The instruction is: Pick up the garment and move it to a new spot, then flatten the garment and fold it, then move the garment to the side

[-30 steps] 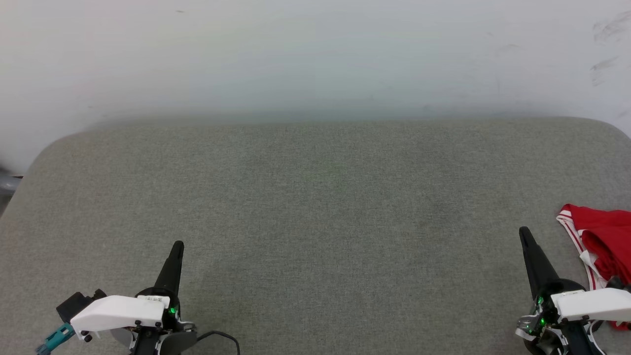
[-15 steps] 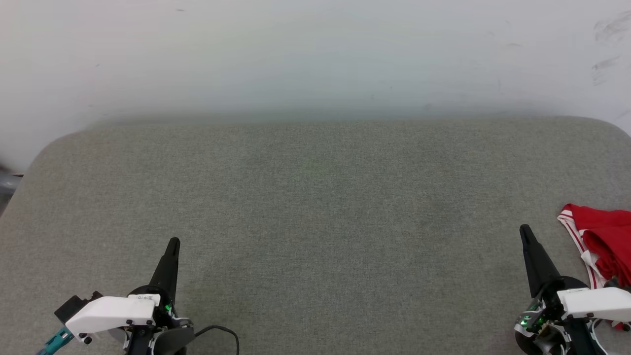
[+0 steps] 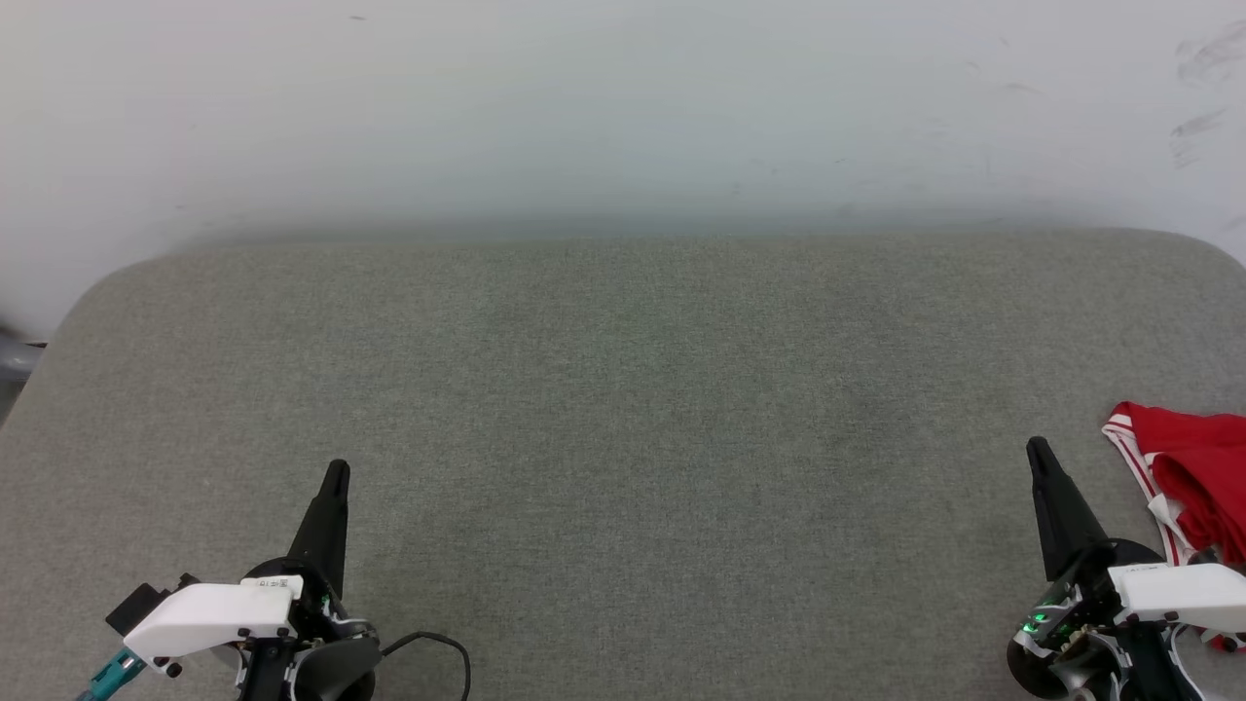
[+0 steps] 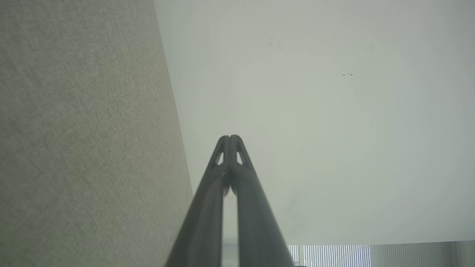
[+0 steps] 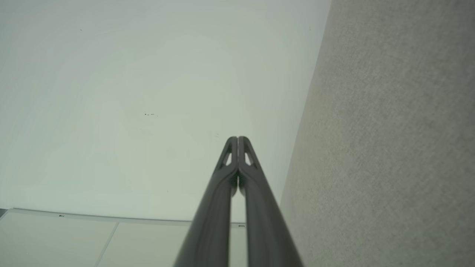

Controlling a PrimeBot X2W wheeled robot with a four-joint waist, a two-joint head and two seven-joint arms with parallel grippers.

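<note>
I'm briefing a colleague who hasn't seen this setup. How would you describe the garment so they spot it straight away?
Start from the wide grey fabric surface. Follow it to the right edge of the head view, just beyond the right tool, where the garment lies crumpled. It is the one bright red thing there, with red-and-white striped trim along its edge.

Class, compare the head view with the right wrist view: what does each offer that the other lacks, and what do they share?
Head view: the red garment, bunched on the grey surface beside the right gripper, and the shut left gripper. Right wrist view: pale seamed panels beyond the wall. Shared: the shut right gripper, the grey surface and the wall.
</note>
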